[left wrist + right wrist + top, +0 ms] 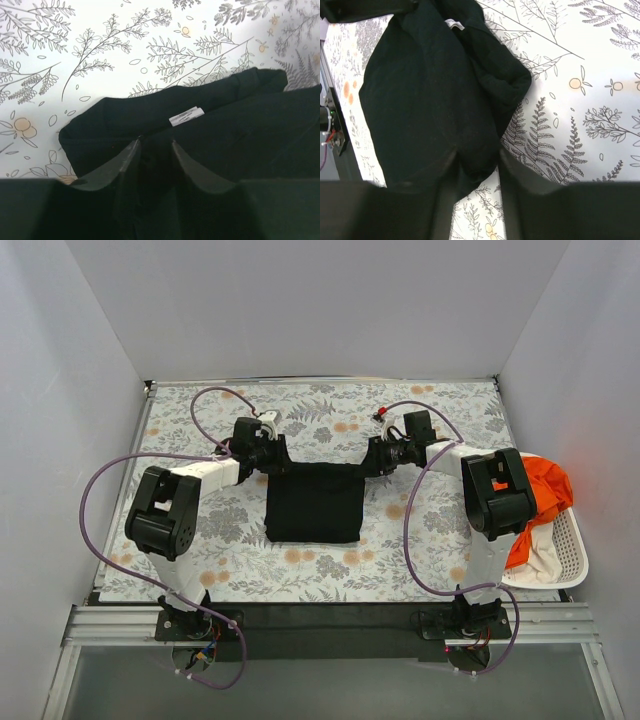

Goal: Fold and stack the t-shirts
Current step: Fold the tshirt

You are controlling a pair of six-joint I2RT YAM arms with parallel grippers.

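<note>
A plain black t-shirt [313, 505] lies folded into a rectangle in the middle of the floral table. My left gripper [272, 456] is at its far left corner and my right gripper [373, 456] at its far right corner. In the left wrist view the left gripper [155, 145] has its fingers apart with black t-shirt cloth [225, 125] between them, near the white neck label [186, 116]. In the right wrist view the right gripper [477, 155] straddles a rounded corner of the t-shirt [420, 90], and table shows between the fingers lower down.
A white slatted basket [575, 550] stands at the right table edge beside the right arm. It holds an orange t-shirt [548, 490] and a cream one [535, 562]. White walls enclose the table on three sides.
</note>
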